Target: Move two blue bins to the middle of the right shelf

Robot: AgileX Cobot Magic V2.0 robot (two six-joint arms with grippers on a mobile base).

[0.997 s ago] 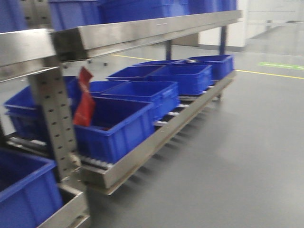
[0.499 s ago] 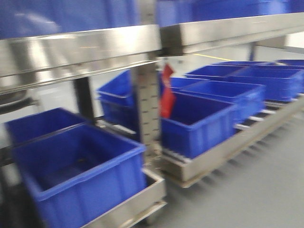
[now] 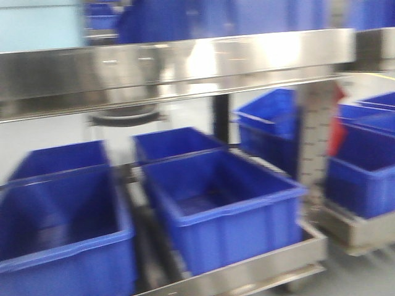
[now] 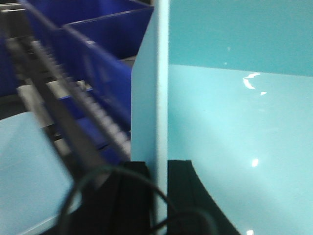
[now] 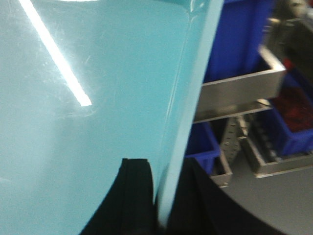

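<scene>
A pale turquoise-blue bin fills both wrist views, and I hold it by its walls. In the left wrist view my left gripper [image 4: 161,196] is shut on the upright wall edge [image 4: 160,98], one black finger on each side. The bin's glossy inside [image 4: 234,127] spreads to the right. In the right wrist view my right gripper [image 5: 164,196] is likewise shut on the opposite wall [image 5: 73,147]. Neither gripper shows in the front view. There, dark blue bins [image 3: 222,209] [image 3: 62,228] sit on a rack's low level.
A steel shelf beam [image 3: 173,65] crosses the front view above the bins. A perforated steel post [image 3: 315,142] with a red tag [image 3: 336,132] stands at the right, with another rack's blue bins [image 3: 364,172] beyond it. Grey floor [image 5: 288,196] lies beside the racks.
The front view has swung left. The post and red tag slid from the left side to the right edge, and the nearer rack's bins came into full view.
</scene>
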